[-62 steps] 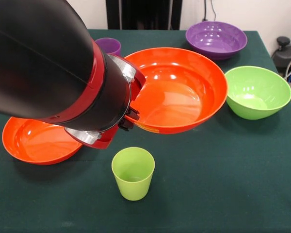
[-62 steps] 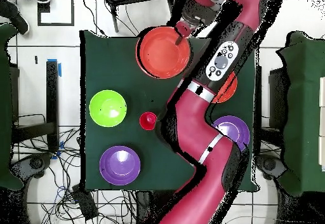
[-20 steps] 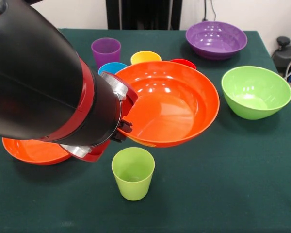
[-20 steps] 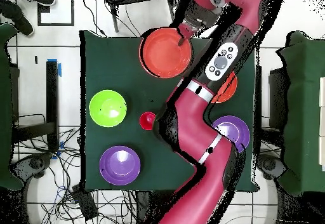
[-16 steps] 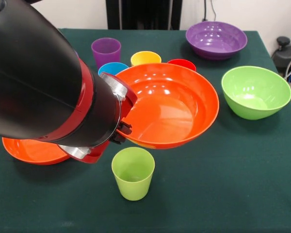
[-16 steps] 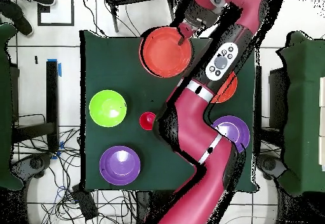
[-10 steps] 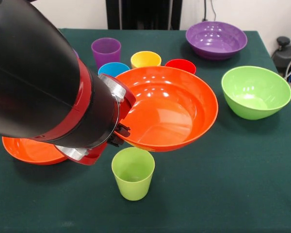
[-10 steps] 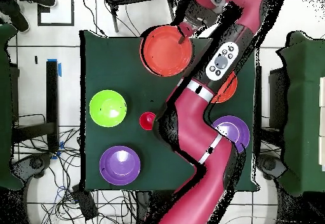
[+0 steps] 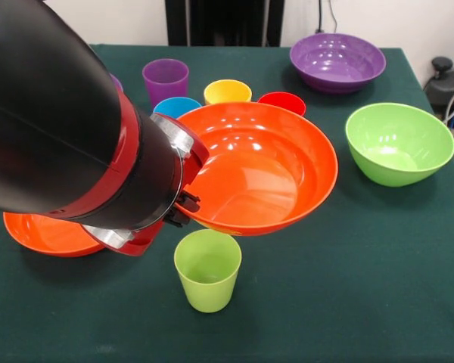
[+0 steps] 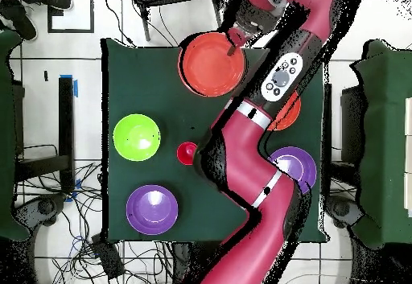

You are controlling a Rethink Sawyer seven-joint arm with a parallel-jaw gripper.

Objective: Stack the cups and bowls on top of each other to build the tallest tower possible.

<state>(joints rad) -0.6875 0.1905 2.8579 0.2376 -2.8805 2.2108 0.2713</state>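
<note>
My gripper [image 9: 185, 209] is shut on the near left rim of a wide orange bowl [image 9: 261, 170] and holds it tilted in the air. The bowl's front edge hangs just behind and above the light green cup [image 9: 207, 269], which stands upright and alone at the table's front. The overhead view shows the gripper [image 10: 234, 44] at the held bowl's [image 10: 211, 63] edge. Purple [image 9: 166, 79], blue [image 9: 174, 107], yellow [image 9: 227, 91] and red [image 9: 281, 100] cups stand behind the bowl. The second orange bowl [image 9: 49, 231] lies at the left, partly under my arm.
A light green bowl [image 9: 399, 142] sits at the right and a purple bowl [image 9: 337, 60] at the back right. In the overhead view a second purple bowl [image 10: 294, 165] lies partly under my arm [image 10: 249, 144]. The thick arm fills the front view's left side.
The held orange bowl has moved toward the table's front and a little left, closer over the green cup. The blue, yellow and red cups behind it have come into sight.
</note>
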